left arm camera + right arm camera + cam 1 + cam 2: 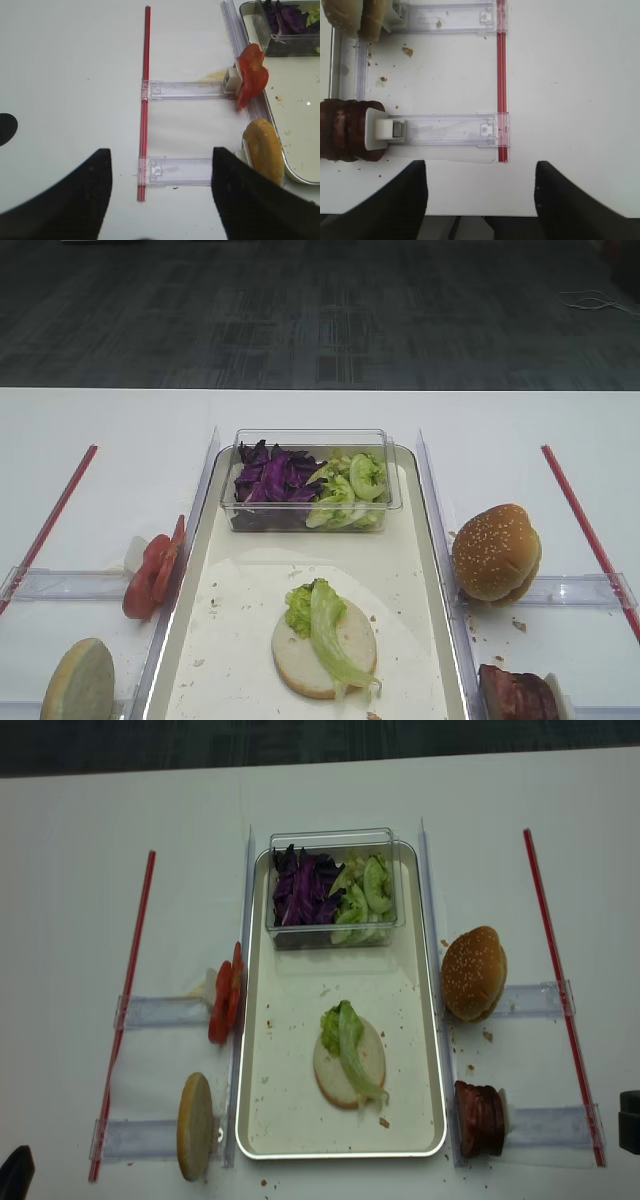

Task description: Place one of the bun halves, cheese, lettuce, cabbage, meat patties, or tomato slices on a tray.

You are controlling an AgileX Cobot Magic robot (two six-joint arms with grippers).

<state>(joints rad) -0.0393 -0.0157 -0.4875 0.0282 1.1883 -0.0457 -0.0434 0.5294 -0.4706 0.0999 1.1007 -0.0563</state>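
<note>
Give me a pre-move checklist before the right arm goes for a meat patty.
1. Right gripper jaws open and holding nothing: ok.
2. Meat patties reachable, stacked on edge against their white holder at the tray's right: ok.
3. Landing spot ready: the bun half on the tray already carries lettuce: ok.
4. Path past the sesame bun: it sits farther back than the patties, apart from them: ok.
5. Left gripper open, off the tray's left side, beyond the red strip: ok.
6. How many patties are in the stack: cannot tell.
</note>
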